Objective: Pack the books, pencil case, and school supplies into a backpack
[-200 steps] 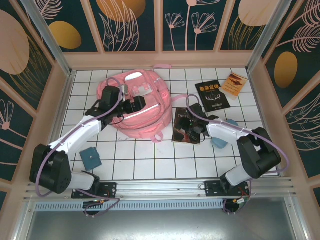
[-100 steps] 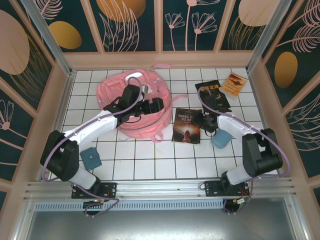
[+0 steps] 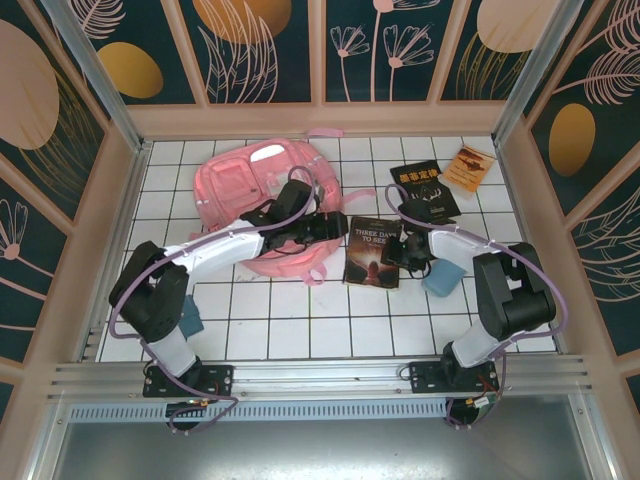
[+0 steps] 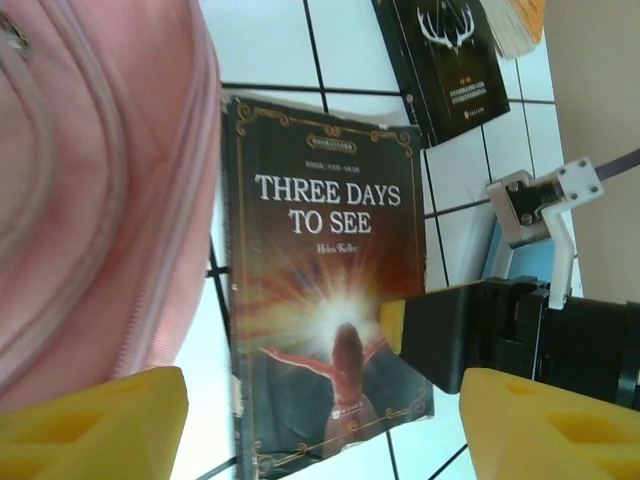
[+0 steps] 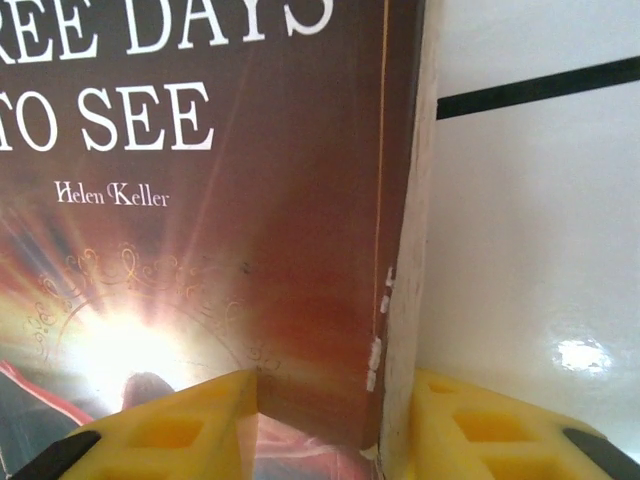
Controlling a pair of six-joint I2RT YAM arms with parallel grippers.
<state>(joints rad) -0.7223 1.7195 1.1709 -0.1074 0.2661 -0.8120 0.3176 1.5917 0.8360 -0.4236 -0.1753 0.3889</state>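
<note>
The left arm [image 3: 210, 250] is covering the right side of the pink backpack [image 3: 235, 195], which is lying in the upper left of the top view, and it is hiding half of a teal flat thing [image 3: 192, 318] at the lower left. The right arm [image 3: 470, 245] is covering part of a light blue pouch [image 3: 445, 280] right of centre; which of these two is the pencil case, I cannot tell. In the left wrist view the upper edge is cutting off the black book [image 4: 445, 60], and the orange booklet [image 4: 525, 15] is showing just a corner. The brown book [image 3: 370, 250] is lying at the centre, just beside the backpack, and the right wrist view is cutting its title. The right gripper [image 5: 335, 420] is standing narrow, still open around the right edge of this book. The left gripper [image 4: 320, 430] is hovering wide open above the backpack's right edge. The table [image 3: 300, 340] is showing white tiles with dark lines, and the walls [image 3: 345, 70] are showing dark blue panels with plant drawings in pale wood frames
</note>
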